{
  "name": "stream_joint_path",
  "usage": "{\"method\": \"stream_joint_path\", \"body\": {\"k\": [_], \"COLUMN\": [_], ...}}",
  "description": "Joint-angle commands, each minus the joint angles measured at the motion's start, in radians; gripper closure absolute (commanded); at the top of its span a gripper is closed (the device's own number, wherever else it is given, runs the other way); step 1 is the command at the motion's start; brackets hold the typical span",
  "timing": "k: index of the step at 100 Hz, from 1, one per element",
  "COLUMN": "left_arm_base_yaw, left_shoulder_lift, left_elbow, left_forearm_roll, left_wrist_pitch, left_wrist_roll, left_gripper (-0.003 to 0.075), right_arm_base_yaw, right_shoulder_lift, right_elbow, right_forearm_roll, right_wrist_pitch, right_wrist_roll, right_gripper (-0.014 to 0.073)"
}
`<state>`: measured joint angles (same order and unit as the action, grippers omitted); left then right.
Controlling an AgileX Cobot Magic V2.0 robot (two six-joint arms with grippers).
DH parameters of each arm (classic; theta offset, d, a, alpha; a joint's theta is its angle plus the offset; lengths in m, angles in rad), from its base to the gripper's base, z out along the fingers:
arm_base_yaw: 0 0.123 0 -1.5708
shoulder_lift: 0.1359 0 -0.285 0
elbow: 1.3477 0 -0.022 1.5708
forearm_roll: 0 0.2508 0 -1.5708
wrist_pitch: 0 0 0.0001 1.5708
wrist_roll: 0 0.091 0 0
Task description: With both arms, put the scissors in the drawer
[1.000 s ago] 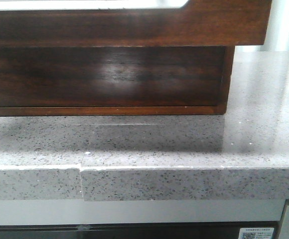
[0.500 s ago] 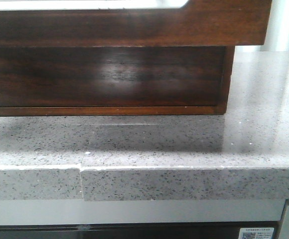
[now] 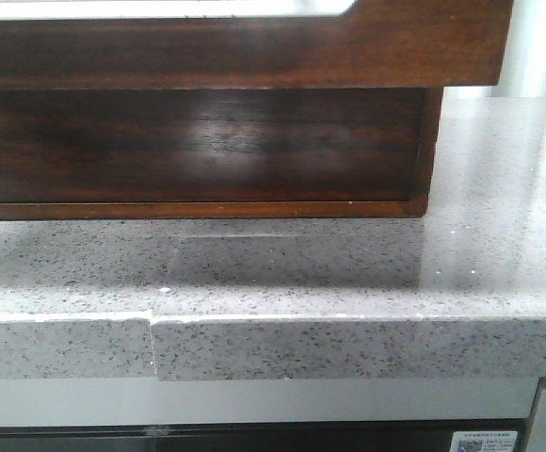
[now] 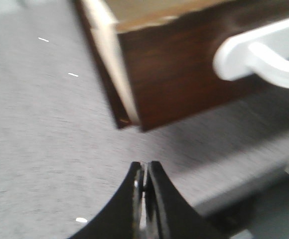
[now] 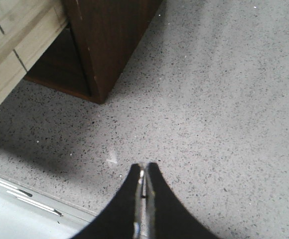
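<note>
Pulled-out drawer (image 3: 254,52) above speckled counter (image 3: 348,273), unreadable label (image 3: 483,441), both claws closed

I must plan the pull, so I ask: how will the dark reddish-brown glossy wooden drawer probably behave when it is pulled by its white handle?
The dark reddish-brown glossy wooden drawer looks rigid, so it should slide without flexing. Its white handle is smooth and rounded, so a gripper may slip. Thick wood suggests moderate weight.

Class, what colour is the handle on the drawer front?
White, against the dark reddish-brown drawer; the handle shows best in the left wrist view.
</note>
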<state>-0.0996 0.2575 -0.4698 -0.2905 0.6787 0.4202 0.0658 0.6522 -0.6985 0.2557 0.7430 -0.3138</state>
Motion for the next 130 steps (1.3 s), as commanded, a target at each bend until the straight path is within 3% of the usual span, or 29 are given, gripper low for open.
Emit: {"method": "stream_joint_path", "body": {"k": [1,13,43,130], "left_arm_base_yaw": [0.015,0.033,0.064,0.064], "left_shoulder_lift": [-0.066,-0.188,-0.293,-0.293], "left_elbow": [0.070,0.230,0.505,0.502], "left_forearm_roll": [0.099,0.223,0.223,0.223], "left_wrist_pitch": [-0.217,-0.370,-0.719,-0.692], "left_wrist_roll": [-0.136,-0.327,-0.385,-0.387], "left_gripper": [0.0741,0.0741,0.0741,0.0741], "right_arm_base_yaw": [-0.007,-0.007,-0.007,-0.007], "right_shoulder_lift": [-0.004,-0.004,-0.004,-0.004], "right_elbow": [-0.026,-0.026,-0.026,-0.026], "right_forearm_roll": [0.004,0.004,0.004,0.004], "right_wrist_pitch": [-0.062,-0.062,-0.062,-0.062], "right_wrist_roll": [0.000,0.000,0.000,0.000], "right_gripper": [0.0662,0.0662,0.0662,0.0662]}}
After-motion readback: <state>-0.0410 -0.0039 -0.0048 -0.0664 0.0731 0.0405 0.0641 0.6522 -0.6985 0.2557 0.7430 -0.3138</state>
